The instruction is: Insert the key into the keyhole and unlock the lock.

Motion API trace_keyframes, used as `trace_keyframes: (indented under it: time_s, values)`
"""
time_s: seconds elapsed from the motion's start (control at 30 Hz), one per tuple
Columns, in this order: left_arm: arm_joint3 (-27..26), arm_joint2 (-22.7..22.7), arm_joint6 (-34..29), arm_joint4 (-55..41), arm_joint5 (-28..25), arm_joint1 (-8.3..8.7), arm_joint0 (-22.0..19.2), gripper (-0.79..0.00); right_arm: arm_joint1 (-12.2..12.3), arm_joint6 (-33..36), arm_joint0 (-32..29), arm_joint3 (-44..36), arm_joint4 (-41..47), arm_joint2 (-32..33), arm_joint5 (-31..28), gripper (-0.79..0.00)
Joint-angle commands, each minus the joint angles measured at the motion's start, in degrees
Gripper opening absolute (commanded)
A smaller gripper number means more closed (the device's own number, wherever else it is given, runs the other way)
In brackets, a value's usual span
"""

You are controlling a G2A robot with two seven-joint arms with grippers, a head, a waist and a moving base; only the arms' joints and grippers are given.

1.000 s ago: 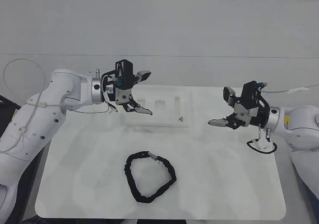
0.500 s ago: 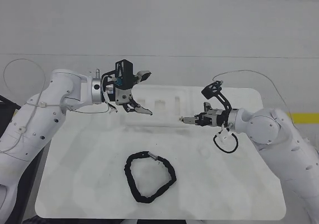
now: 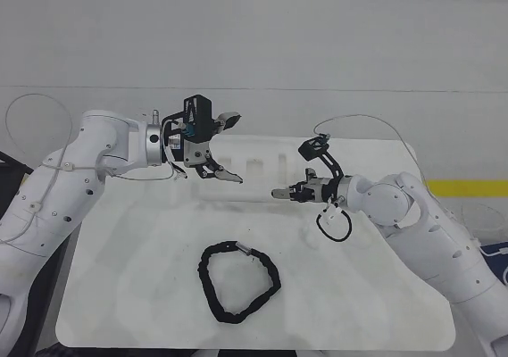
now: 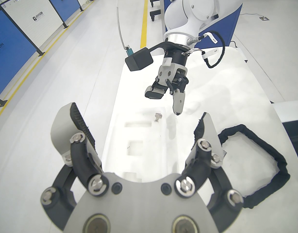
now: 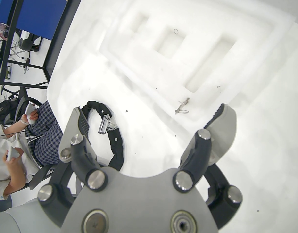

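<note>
A small silver key (image 5: 183, 106) with a ring lies on the near right rim of the white foam tray (image 3: 254, 170), also seen as the key (image 4: 158, 116). My right gripper (image 3: 287, 190) hangs open high above the key (image 5: 151, 117) with nothing between its fingers (image 4: 167, 98). The black chain lock (image 3: 240, 281) lies looped on the table in front of the tray, its silver lock cylinder (image 5: 104, 123) at the loop's far side. My left gripper (image 3: 234, 147) stays open and empty over the tray's left end (image 4: 139, 124).
The tray has three rectangular recesses (image 5: 170, 42). The white table (image 3: 370, 294) is bare to the right of the chain and along its front edge. A black cable loop (image 3: 332, 223) hangs from the right wrist.
The right arm has swung left from the table's right side to high above the key on the tray. The left arm and the chain have not moved.
</note>
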Motion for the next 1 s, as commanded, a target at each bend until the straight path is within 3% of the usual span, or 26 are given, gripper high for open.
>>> trace_keyframes:
  time_s: [0.0, 0.47, 0.73, 0.9, 0.97]
  values:
    - [0.0, 0.0, 0.0, 0.0, 0.0, 0.00, 0.0, 0.000, 0.0, 0.1, 0.0, -0.1, 0.0, 0.0, 0.1, 0.000]
    - [0.0, 0.0, 0.0, 0.0, 0.0, 0.00, 0.0, 0.000, 0.0, 0.4, -0.2, -0.2, -1.0, -0.3, 0.6, 0.000]
    - [0.0, 0.0, 0.0, 0.0, 0.0, 0.00, 0.0, 0.000, -1.3, 4.4, 1.0, -5.0, -7.5, -3.1, 14.0, 0.000]
    - [0.0, 0.0, 0.0, 0.0, 0.0, 0.00, 0.0, 0.000, -2.8, 4.4, 2.2, -4.4, -9.4, -5.6, 18.4, 0.000]
    - [0.0, 0.0, 0.0, 0.0, 0.0, 0.00, 0.0, 0.000, -3.4, 4.2, 2.8, -3.5, -10.4, -6.4, 19.6, -0.102]
